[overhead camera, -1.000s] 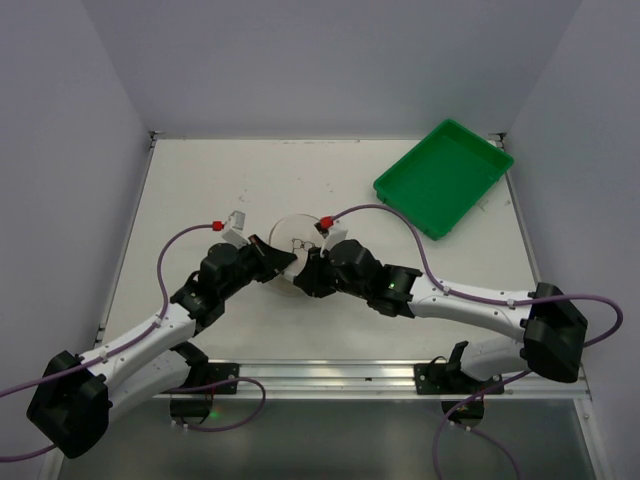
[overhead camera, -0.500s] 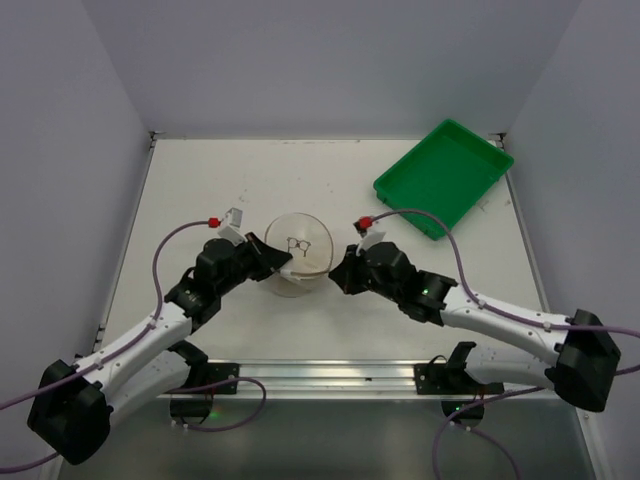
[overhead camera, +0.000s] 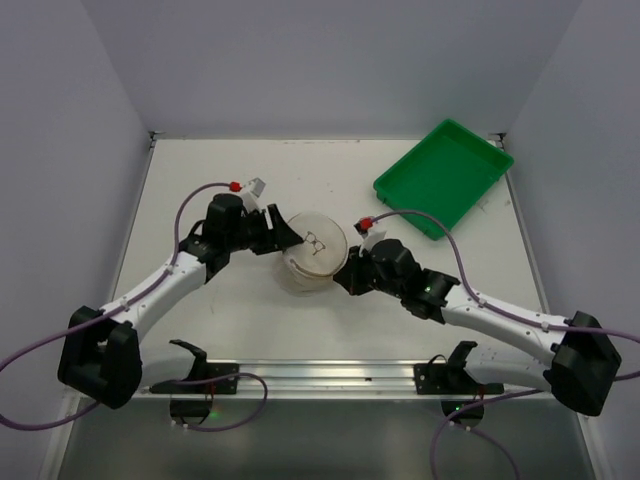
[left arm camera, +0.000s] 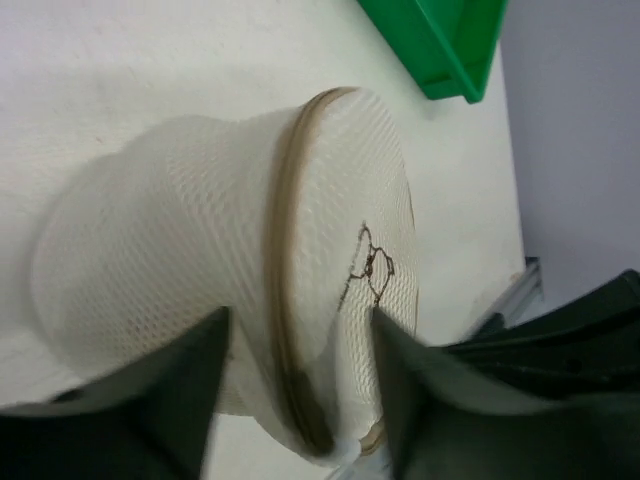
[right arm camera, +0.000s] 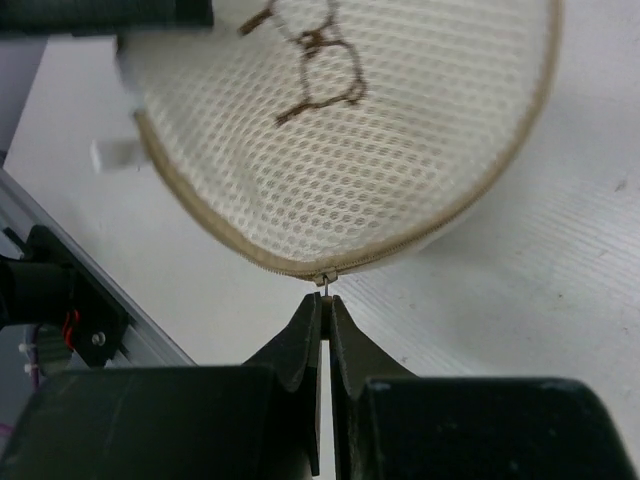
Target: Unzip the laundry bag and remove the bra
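The laundry bag (overhead camera: 318,252), a round whitish mesh drum with a black bra drawing on its lid, sits mid-table with the lid tipped toward the right arm. Its tan zip runs closed along the rim. My left gripper (overhead camera: 289,243) is at the bag's left side, jaws wide open and straddling the rim (left arm camera: 285,300) of the bag (left arm camera: 180,230). My right gripper (overhead camera: 344,280) is at the bag's near right edge. In the right wrist view that gripper (right arm camera: 325,305) is shut on the small metal zip pull (right arm camera: 326,281) below the lid (right arm camera: 350,130). The bra is hidden.
A green plastic tray (overhead camera: 443,178) stands at the back right, its corner also in the left wrist view (left arm camera: 440,45). A metal rail (overhead camera: 330,378) runs along the table's near edge. Purple cables trail from both arms.
The left arm swung from the bag's near left to its far left and its jaws opened wide. The right gripper drew back to the bag's right edge and shut on the zip pull. The lid tilted.
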